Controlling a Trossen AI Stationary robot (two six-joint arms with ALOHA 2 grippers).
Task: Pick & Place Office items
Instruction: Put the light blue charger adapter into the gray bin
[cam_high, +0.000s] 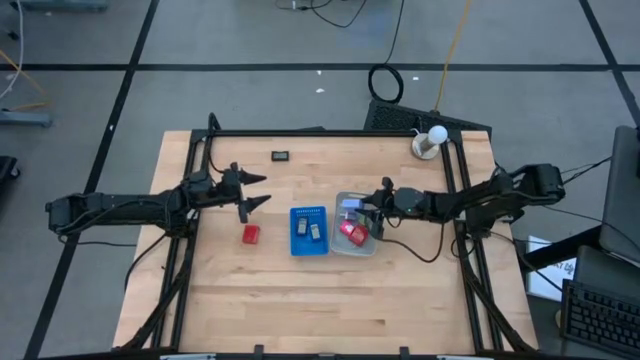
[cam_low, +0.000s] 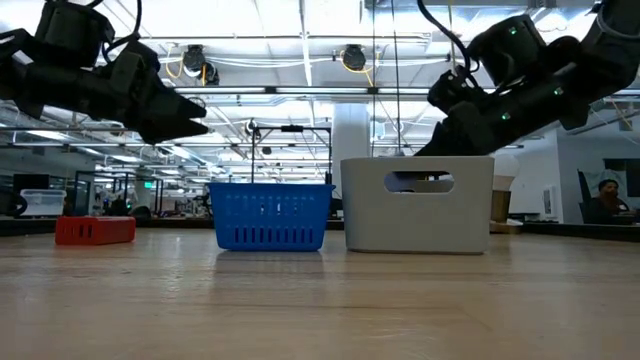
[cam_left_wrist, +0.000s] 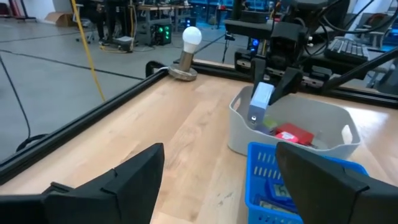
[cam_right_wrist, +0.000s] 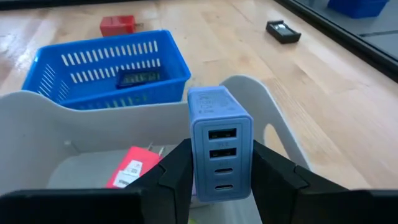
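High view
- Table: a wooden table with a black frame along its edges.
- Left gripper: over the table's left half, fingers spread wide apart and holding nothing, well apart from the trays.
- Red block: lies on the bare wood just beside the left gripper, left of the blue ribbed tray.
- Blue ribbed tray: mid-table, with two small flat pieces inside; what they are cannot be told from here.
- Pale tray: touching or just beside the blue one on its right; a red item lies in it.
- Right gripper: over the pale tray's far rim.
- Black flat rectangle: alone near the table's far edge.
- Lamp bulb on a round base: at the far right corner.

Low view
- Red block: flat on the wood at left, apart from the blue tray.
- Pale tray: right of the blue one, the right arm reaching down behind it.
- Left gripper: raised above the table, off the wood.

Left wrist view
- Left gripper's fingers: parted, nothing between them.
- Pale blue block: clamped in the right gripper above the pale tray; a red item lies inside.

Right wrist view
- Right gripper: closed tight on the pale blue block, a charger with four ports on its face, held above the pale tray.
- Red item: in the tray below, bearing a white label.
- Blue tray: a dark flat piece inside, probably one of the dark blue rectangles.
- Beyond: the red block and the black rectangle on bare wood.
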